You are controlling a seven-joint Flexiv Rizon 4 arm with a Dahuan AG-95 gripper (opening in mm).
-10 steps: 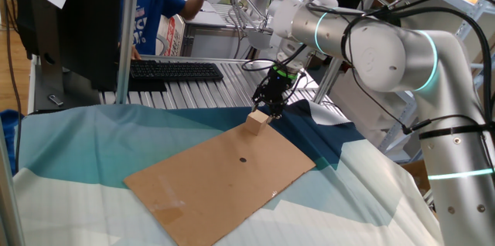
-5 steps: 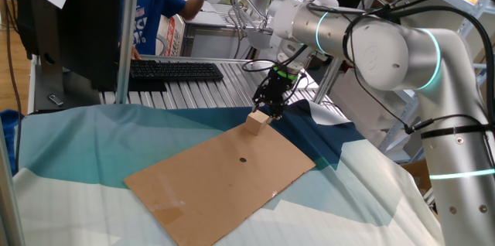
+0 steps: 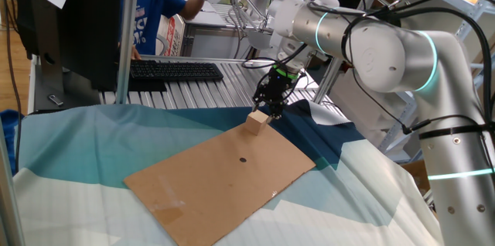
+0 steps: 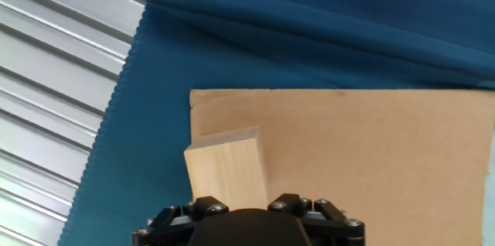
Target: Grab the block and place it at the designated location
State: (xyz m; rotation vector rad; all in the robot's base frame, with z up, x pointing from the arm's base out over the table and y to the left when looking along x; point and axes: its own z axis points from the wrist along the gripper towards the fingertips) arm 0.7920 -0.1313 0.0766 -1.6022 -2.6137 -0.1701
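A pale wooden block (image 3: pixel 257 122) rests on the far corner of a brown cardboard sheet (image 3: pixel 224 180). A small dark dot (image 3: pixel 242 160) marks the sheet's middle. My gripper (image 3: pixel 269 109) hangs just above and behind the block, its dark fingers close to the block's top. In the hand view the block (image 4: pixel 225 167) lies on the cardboard (image 4: pixel 371 161) directly ahead, and its near edge is hidden by the black gripper housing (image 4: pixel 247 227). The fingertips do not show there, so whether the jaws touch the block is unclear.
Blue and teal cloth (image 3: pixel 93 145) covers the table around the cardboard. Behind it are ribbed metal slats (image 4: pixel 54 83), a black keyboard (image 3: pixel 174 70) and a person in blue (image 3: pixel 151 10). The grey robot arm (image 3: pixel 387 45) fills the right side.
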